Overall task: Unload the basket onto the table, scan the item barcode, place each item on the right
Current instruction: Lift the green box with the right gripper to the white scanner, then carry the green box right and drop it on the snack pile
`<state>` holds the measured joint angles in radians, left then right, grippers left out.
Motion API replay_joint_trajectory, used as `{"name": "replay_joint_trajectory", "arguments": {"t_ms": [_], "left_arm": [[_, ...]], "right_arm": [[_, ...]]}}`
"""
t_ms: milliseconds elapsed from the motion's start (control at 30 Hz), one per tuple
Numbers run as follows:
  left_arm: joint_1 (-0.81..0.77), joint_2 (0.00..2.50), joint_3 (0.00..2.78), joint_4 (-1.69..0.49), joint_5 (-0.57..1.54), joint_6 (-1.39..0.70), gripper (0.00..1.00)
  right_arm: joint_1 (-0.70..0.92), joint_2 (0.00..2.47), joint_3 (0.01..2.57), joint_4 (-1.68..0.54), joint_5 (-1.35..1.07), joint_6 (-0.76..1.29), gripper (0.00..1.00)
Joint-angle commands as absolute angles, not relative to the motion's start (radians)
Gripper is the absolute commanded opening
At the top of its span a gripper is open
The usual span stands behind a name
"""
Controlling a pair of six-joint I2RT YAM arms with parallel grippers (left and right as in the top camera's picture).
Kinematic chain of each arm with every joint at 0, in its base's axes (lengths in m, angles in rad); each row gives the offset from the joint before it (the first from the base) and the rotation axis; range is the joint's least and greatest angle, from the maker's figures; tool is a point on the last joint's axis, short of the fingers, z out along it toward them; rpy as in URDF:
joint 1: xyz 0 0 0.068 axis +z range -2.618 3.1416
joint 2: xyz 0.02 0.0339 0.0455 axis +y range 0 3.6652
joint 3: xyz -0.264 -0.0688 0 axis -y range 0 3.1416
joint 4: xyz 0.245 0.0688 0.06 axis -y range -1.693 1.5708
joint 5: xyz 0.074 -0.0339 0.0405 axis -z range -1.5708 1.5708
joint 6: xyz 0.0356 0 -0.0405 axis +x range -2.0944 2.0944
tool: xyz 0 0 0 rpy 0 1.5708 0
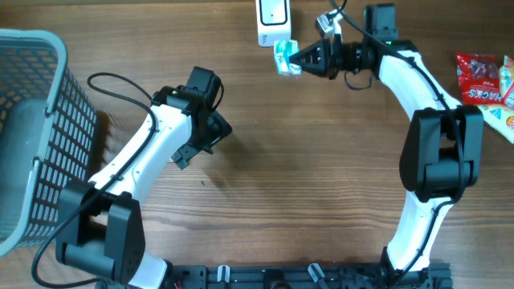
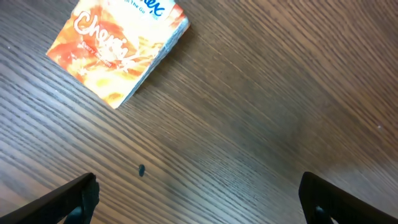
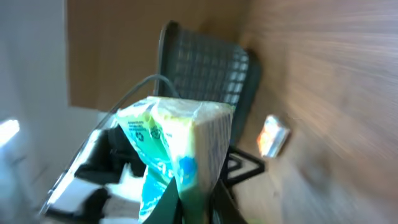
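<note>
My right gripper [image 1: 297,58] is clenched on the green and white packet [image 1: 284,58], which is the item to be scanned. In the overhead view the packet sits at the far edge of the table [image 1: 321,185], just beside the lower right corner of the white scanner [image 1: 272,21]. I cannot tell from above whether packet and scanner touch. My right arm reaches in from the right, with the fingers pointing left toward the packet.

In my right wrist view the packet [image 3: 180,146] fills the middle of the frame, pinched at its lower end between my 2 dark fingers [image 3: 169,200]. It stands roughly upright and leans a little, with a plastic wrap showing green print and a blue mark. The picture is blurred, so I cannot read any print or find a barcode. Behind it I see the grey basket [image 3: 205,65] and, further right, an orange packet [image 3: 272,135] lying on the wood.

My left gripper [image 1: 215,128] is released and grasps nothing. In the left wrist view its 2 fingertips [image 2: 71,198] stand wide apart at the bottom corners, above bare wood. The orange packet [image 2: 118,50] lies flat beyond them, well apart from both tips.

The basket [image 1: 36,128] stands at the left edge of the table. A red snack bag lies at the right edge.
</note>
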<state>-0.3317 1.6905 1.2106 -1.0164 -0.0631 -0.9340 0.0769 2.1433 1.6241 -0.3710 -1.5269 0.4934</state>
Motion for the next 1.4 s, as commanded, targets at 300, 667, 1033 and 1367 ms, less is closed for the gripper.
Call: {"name": "replay_joint_trajectory", "arguments": {"t_ms": [300,667,1033,1367], "left_arm": [[-0.329,1.689,1.209,-1.018,-0.08,-0.947,1.0],[-0.329,1.689,1.209,-1.018,-0.08,-0.947,1.0],[-0.329,1.689,1.209,-1.018,-0.08,-0.947,1.0],[-0.329,1.689,1.209,-1.018,-0.08,-0.947,1.0]], "right_arm": [[0.101,2.156,1.636,0.173,-1.615,1.259,0.04],[0.136,2.156,1.634,0.128,-1.186,1.063,0.04],[0.421,2.156,1.927,-0.377,0.332,0.359,0.05],[0.474,2.378,1.925,0.286,0.652,-0.366,0.05]]}}
